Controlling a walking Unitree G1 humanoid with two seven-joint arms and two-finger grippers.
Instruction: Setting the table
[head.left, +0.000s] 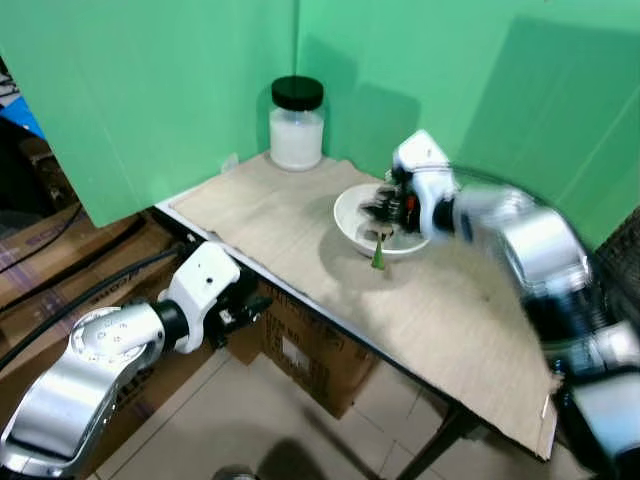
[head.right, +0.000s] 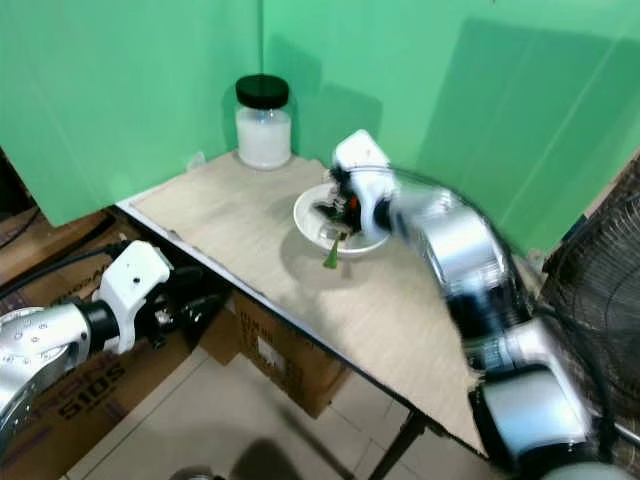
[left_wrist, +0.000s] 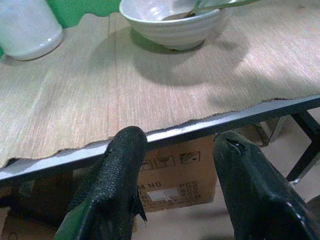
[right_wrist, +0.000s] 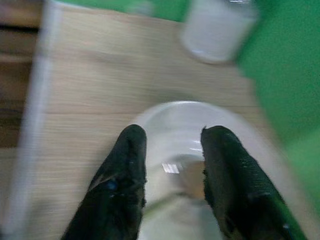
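Note:
A white bowl (head.left: 347, 216) stands on the cloth-covered tabletop (head.left: 455, 320), with a spoon in it whose green handle (head.left: 379, 256) sticks out over the near rim. My right gripper (head.left: 386, 208) hovers just over the bowl; in the right wrist view its fingers (right_wrist: 125, 175) are apart above the bowl (right_wrist: 165, 120), with the spoon's head (right_wrist: 192, 182) lying between them, so it is open. My left gripper (left_wrist: 175, 175) is open and empty, above and in front of the table's edge (left_wrist: 200, 130).
A white jar with a black lid (head.left: 297, 125) stands at the table's far corner against green screens. Cardboard boxes (head.left: 310, 355) sit under the table. A fan grille (head.right: 600, 300) is at the right.

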